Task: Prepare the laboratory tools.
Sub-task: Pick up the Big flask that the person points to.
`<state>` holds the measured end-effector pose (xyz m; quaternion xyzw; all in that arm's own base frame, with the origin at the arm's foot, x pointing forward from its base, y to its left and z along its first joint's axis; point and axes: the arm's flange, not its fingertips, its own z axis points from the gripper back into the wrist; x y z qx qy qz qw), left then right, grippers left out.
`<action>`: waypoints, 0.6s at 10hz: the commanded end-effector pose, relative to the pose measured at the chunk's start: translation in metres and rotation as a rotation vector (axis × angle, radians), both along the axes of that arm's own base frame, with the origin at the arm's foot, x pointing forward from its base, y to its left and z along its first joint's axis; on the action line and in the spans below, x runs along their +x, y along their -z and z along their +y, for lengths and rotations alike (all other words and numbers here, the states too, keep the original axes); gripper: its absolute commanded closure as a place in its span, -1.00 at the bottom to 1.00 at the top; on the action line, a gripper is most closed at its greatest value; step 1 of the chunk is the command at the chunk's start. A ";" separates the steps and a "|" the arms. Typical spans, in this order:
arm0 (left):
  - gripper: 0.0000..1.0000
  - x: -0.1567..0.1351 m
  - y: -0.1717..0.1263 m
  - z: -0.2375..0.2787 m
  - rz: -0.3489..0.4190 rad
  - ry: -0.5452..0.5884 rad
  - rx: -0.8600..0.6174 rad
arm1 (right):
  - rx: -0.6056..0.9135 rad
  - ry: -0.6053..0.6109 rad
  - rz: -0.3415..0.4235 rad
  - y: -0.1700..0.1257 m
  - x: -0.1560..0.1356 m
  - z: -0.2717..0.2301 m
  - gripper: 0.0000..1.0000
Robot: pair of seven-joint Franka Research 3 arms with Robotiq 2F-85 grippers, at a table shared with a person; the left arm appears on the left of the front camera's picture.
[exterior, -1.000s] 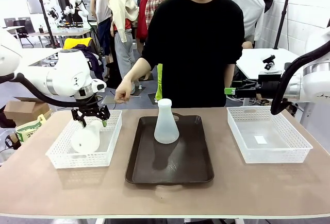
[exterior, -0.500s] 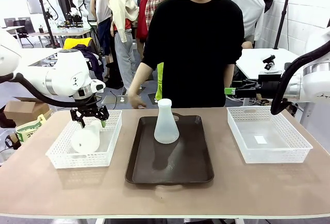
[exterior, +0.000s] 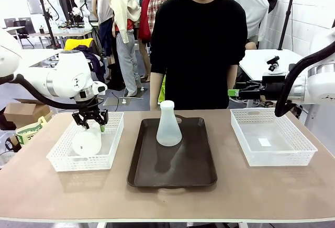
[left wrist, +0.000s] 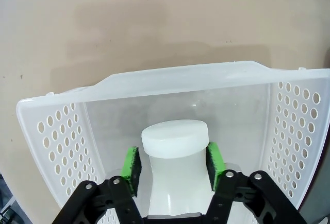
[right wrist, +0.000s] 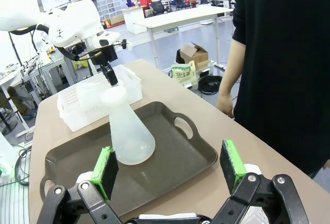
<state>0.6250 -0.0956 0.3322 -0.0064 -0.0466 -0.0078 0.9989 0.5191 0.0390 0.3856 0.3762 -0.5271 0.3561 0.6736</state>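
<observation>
One flask (exterior: 88,139) lies in the left basket (exterior: 57,154) and the other flask (exterior: 169,125) stands on the dark tray (exterior: 172,173) — both look light, stiff and smooth-walled, likely slippery, so the narrow neck under the lip is the sensible place to grip. The left gripper (left wrist: 172,163) is narrowed around the first flask's neck, green pads (left wrist: 131,166) on either side at or just off the surface. The right gripper (right wrist: 170,170) hangs spread wide, holding nothing.

2 flasks (exterior: 169,126) (exterior: 87,140), 2 baskets (exterior: 57,157) (exterior: 301,154) (white mesh), 1 tray (exterior: 172,173).
</observation>
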 end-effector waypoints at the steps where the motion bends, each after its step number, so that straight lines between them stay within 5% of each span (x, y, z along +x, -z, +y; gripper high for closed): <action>1: 0.80 -0.002 -0.004 0.000 0.010 -0.014 -0.001 | -0.006 0.003 0.002 0.000 -0.001 0.001 -1.00; 2: 1.00 -0.003 -0.004 0.000 0.014 -0.015 -0.001 | -0.006 0.003 0.002 0.000 -0.001 0.001 -1.00; 6: 1.00 -0.007 -0.002 -0.002 0.020 -0.023 0.010 | -0.006 0.003 0.002 0.000 -0.001 0.001 -1.00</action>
